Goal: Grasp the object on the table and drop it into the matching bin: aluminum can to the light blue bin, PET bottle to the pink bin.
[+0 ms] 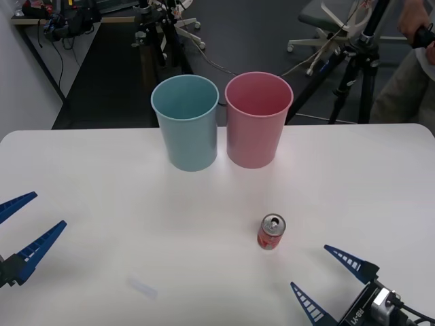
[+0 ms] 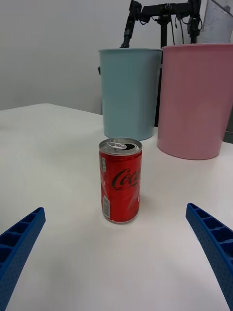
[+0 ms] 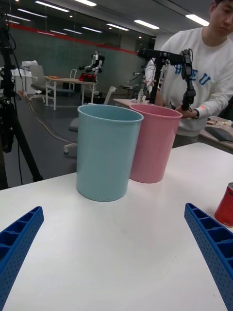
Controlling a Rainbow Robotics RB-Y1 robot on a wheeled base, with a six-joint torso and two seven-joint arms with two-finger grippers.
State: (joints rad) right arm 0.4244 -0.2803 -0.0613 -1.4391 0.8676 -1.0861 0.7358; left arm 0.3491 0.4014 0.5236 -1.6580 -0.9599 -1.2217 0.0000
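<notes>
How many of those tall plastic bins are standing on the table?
2: a tall light blue plastic bin at the table's far edge, and a tall pink plastic bin right beside it, toward the robot's right.

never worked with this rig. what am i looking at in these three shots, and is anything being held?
It is a two-armed robot at a white table. One picture comes from a camera above the arms, looking down; the other two come from cameras on each wrist, so the blue ribbed prongs at their bottom corners are that arm's own fingers.

On the table stand a light blue bin and a pink bin, side by side at the far edge, and nearer the robot a small red can, upright, with its tab end up.

The right gripper sits just short of the can, fingers spread, the can centred ahead of it in the right wrist view. The left gripper waits open at the table's left side. Nothing is held.
</notes>
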